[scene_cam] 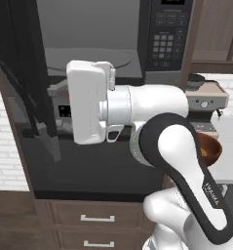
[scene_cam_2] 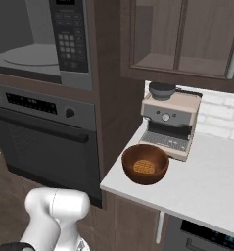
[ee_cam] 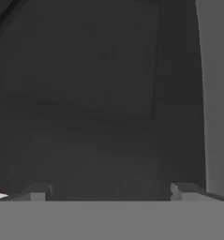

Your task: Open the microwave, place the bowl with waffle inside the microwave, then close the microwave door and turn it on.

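1. The left base view looks forward from behind the arm, close to the open microwave [scene_cam: 137, 44].
2. The right base view also shows it [scene_cam_2: 40, 39], at 10 o'clock.
3. The hand view is very close to a dark surface.

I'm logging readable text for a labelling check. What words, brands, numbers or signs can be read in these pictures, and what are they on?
"FRANKA": small white lettering on the dark band of the robot arm, faint and only just legible.
Microwave keypad panel: buttons and a display with markings, too small and blurred to read.
Oven control strip: markings, unreadable.
Coffee machine: a round gauge, no legible text.
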Controlling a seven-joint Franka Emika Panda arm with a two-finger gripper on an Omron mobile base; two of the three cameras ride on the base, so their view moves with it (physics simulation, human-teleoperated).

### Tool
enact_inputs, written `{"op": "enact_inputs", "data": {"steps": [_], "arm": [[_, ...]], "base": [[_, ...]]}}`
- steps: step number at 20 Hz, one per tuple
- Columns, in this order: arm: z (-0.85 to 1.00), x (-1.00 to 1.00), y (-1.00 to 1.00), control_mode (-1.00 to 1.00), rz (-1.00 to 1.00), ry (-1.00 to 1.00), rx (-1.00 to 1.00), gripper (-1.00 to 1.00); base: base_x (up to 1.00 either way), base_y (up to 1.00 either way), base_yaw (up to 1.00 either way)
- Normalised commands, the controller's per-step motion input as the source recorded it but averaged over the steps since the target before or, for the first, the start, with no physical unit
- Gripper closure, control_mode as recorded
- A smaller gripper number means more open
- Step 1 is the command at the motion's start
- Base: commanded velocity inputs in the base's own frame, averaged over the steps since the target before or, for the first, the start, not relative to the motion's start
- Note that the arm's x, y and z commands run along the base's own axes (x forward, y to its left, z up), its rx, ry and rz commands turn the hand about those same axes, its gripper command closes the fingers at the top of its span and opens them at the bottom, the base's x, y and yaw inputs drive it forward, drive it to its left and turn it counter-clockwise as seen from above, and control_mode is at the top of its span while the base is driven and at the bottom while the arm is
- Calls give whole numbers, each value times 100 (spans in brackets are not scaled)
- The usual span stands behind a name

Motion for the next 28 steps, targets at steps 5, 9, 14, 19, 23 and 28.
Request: {"op": "enact_inputs", "data": {"steps": [5, 9, 14, 19, 23, 28], "arm": [[-18, 73, 89, -100, 18, 0, 0, -100], [-11, 55, 80, -100, 17, 0, 0, -100], [-1, 18, 74, -100, 10, 0, 0, -100], [8, -44, -12, -100, 4, -12, 0, -100], [0, -98, -85, -100, 0, -19, 0, -100], [-9, -23, -94, -100, -1, -3, -3, -100]], "base": [[0, 0, 0], [0, 0, 0], [0, 0, 0], [0, 0, 0], [0, 0, 0], [0, 0, 0]]}}
